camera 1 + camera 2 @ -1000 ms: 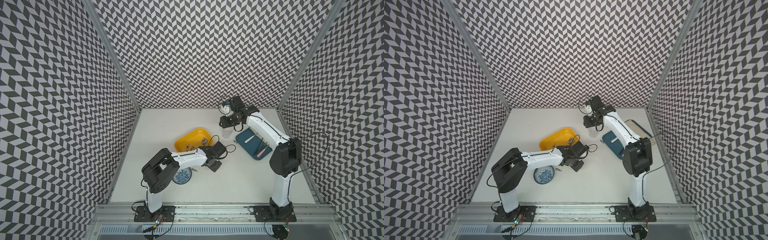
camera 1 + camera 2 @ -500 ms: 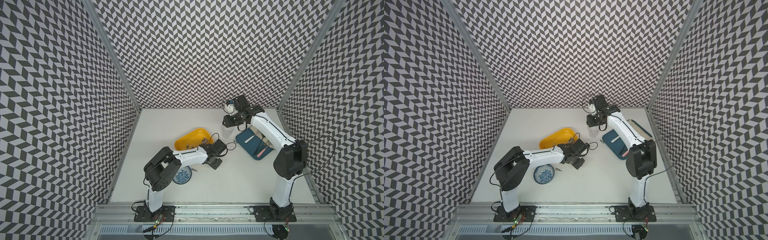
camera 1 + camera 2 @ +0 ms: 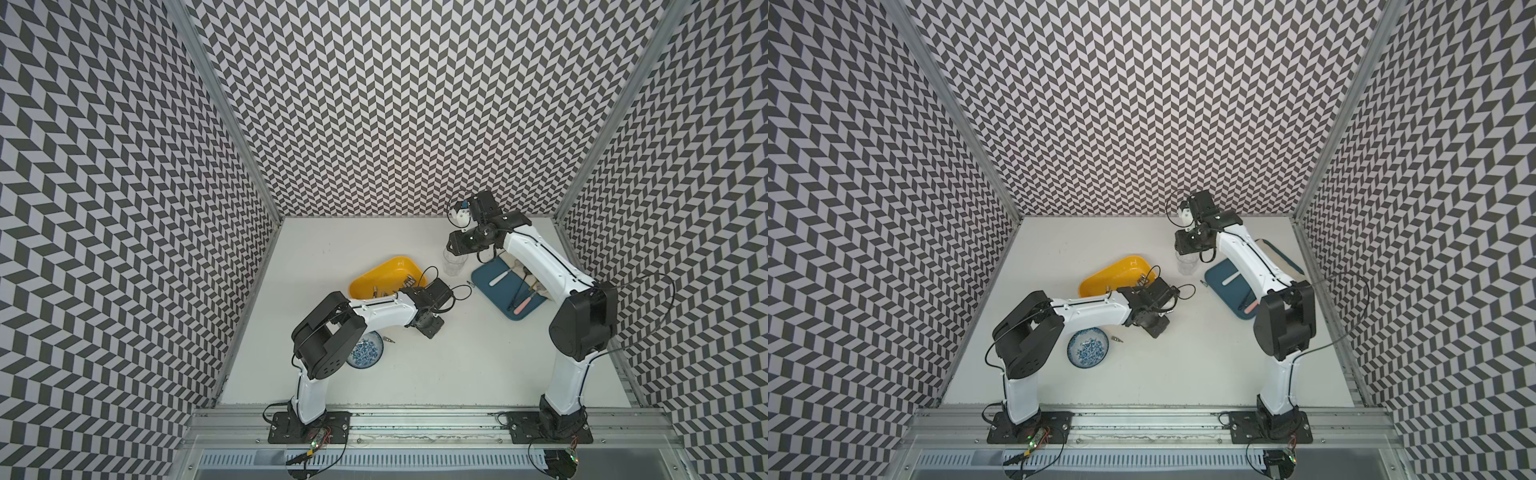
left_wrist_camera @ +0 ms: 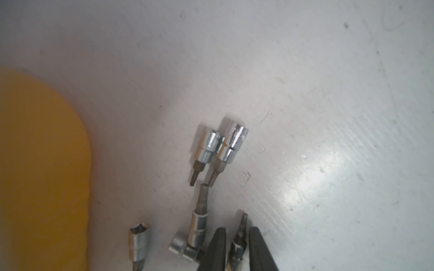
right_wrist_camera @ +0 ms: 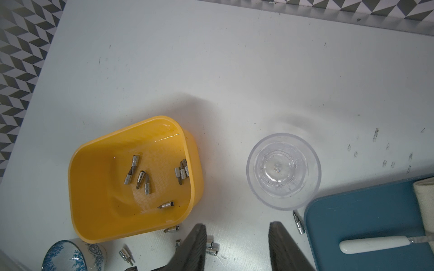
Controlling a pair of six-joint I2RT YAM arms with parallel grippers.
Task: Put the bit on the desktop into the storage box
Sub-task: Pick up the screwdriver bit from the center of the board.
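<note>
The left wrist view shows my left gripper [image 4: 237,231] low over the white desktop [image 4: 305,93], its two black fingers closing around a small dark-tipped bit [image 4: 239,241] that lies on the surface. Several other chrome bits [image 4: 209,150] lie just ahead of it. The yellow storage box [image 3: 384,276] stands beside the left wrist and holds several bits [image 5: 141,178]. More bits lie loose outside its wall [image 5: 172,228]. My right gripper [image 5: 237,248] hangs open high above the desktop with nothing between its fingers.
A clear plastic cup [image 5: 283,171] stands under the right wrist. Beside it lies a dark-blue board [image 3: 509,291] with utensils, and one bit [image 5: 298,223] lies at its edge. A blue-and-white bowl [image 3: 368,351] sits under the left arm with a bit [image 3: 388,338] next to it.
The right arm's elbow has swung a little to the right while its wrist stays over the cup. The left arm has stayed over the same spot beside the storage box.
</note>
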